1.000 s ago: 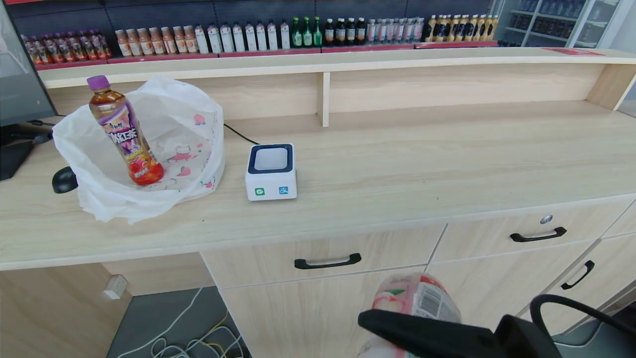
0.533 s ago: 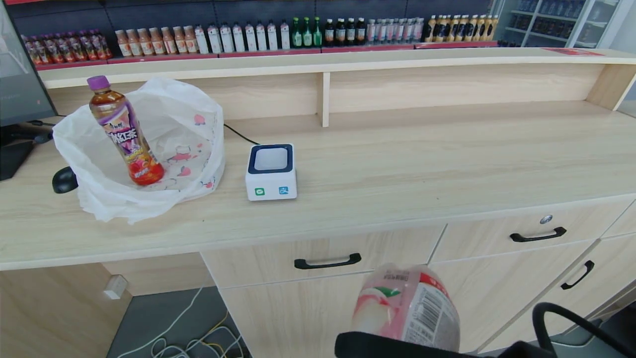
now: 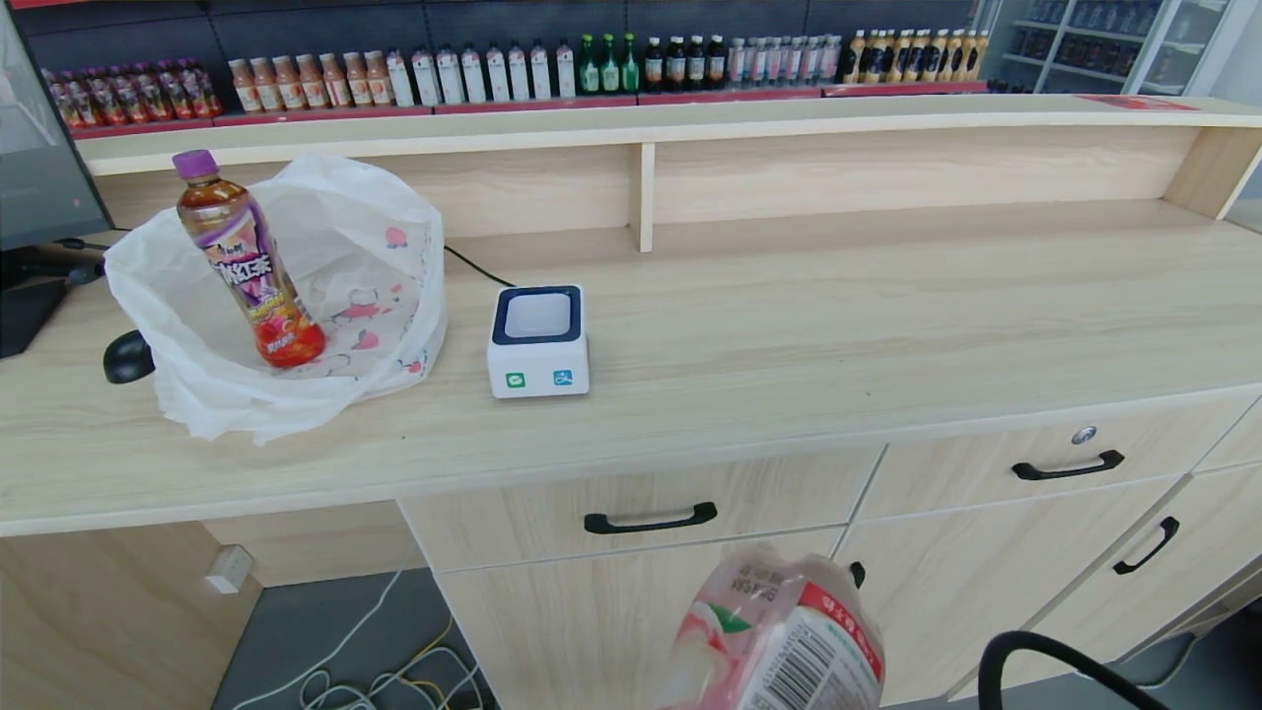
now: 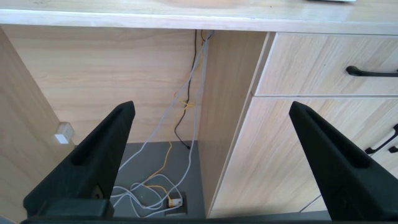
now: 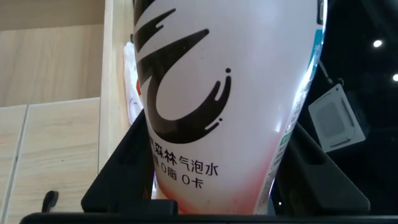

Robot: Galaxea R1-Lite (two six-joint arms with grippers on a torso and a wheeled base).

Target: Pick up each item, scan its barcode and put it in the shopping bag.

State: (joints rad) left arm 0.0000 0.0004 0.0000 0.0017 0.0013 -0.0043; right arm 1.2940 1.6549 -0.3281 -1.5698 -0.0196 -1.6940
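The peach drink bottle [image 3: 779,641] is clamped in the right tool [image 5: 217,180], in front of the drawers [image 3: 493,518] and well apart from the scanner [image 3: 538,340] on the desk [image 3: 789,325]. Its barcode [image 3: 801,678] faces upward, as does the scanner window, so a lift without a turn would likely miss the read, but the rise would clear the desk edge. The left tool [image 4: 211,155] hangs open and empty in front of the desk, higher than its top, and the tea bottle [image 3: 246,261] leaning in the shopping bag [image 3: 394,247] could topple when nudged.

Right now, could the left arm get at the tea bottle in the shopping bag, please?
Probably not directly: the left gripper hangs open in front of the counter, higher than its top, facing the cabinet, while the tea bottle stands farther back in the shopping bag.
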